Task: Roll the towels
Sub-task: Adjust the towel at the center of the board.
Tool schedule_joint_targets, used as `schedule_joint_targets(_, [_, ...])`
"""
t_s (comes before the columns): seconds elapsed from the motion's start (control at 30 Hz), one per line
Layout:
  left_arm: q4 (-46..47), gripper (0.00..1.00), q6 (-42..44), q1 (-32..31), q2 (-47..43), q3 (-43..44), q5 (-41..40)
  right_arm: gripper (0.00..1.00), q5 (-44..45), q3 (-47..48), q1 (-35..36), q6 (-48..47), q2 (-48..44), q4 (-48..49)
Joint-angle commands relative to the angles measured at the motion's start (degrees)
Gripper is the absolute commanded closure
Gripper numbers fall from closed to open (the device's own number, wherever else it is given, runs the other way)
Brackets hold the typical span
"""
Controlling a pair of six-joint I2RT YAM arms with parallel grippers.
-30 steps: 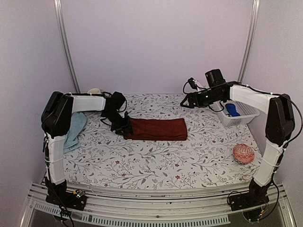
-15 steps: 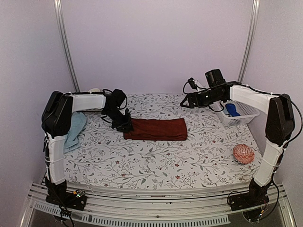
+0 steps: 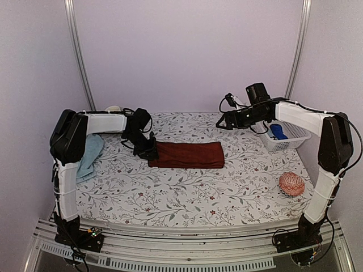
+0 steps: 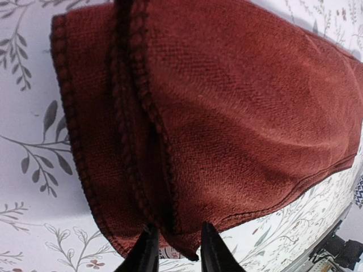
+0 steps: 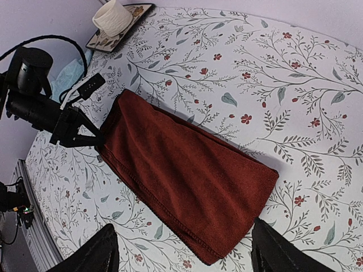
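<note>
So the maroon towel is lying on the floral table, folded into a long strip that runs left to right, about mid-table and a bit toward the back. The left gripper is down at the towel's left end. In the wrist view its fingers sit close together with the folded corner of the hem bunched between them, so I'd call that still closing on the cloth, not yet clamped (the rest of the towel lies flat on the table).

The right gripper hangs in the air over the back right part of the table, well apart from the towel. Its jaws are spread wide with nothing in them, and its camera looks down on the whole red strip.

The light blue towel is crumpled at the table's left edge, partly under the left arm and not touching the maroon one.

Other stuff:
- A white basket sits at the right edge with a small blue object in it.
- An orange-pink patterned ball is on the table nearer the front right.
- A little tray in the back left corner has something white on it.
</note>
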Motion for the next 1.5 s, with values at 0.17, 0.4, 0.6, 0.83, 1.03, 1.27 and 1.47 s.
schedule_joint_targets(0.17, [0.34,0.8,0.17,0.53,2.29,0.75,-0.42,0.2,-0.12,-0.24,0.34,-0.35,-1.19,0.2])
schedule_joint_targets(0.4, [0.4,0.96,-0.05,0.44,1.88,0.49,-0.85,0.19,-0.25,-0.69,0.34,-0.35,-1.66,0.4])
schedule_joint_targets(0.6, [0.5,1.0,-0.65,0.37,0.23,0.66,-0.76,0.19,-0.6,-0.68,0.29,-0.23,-1.72,0.42])
schedule_joint_targets(0.83, [0.27,1.0,-2.21,0.06,-1.93,1.3,-0.23,0.18,-0.95,-0.69,0.3,-0.13,-1.78,0.53])
schedule_joint_targets(1.03, [-1.87,1.0,-2.65,-0.51,-3.31,1.66,-1.7,0.17,-0.99,-0.78,0.34,-0.06,-1.75,0.42])
schedule_joint_targets(1.27, [-2.4,1.0,-3.78,-0.61,-6.67,-1.93,-3.98,0.16,-0.68,-0.86,0.28,-0.05,-1.63,0.23])
schedule_joint_targets(1.47, [-2.62,1.0,-4.16,-1.19,-7.2,-3.98,-4.05,0.15,-0.97,-0.49,0.37,0.05,-1.27,0.02])
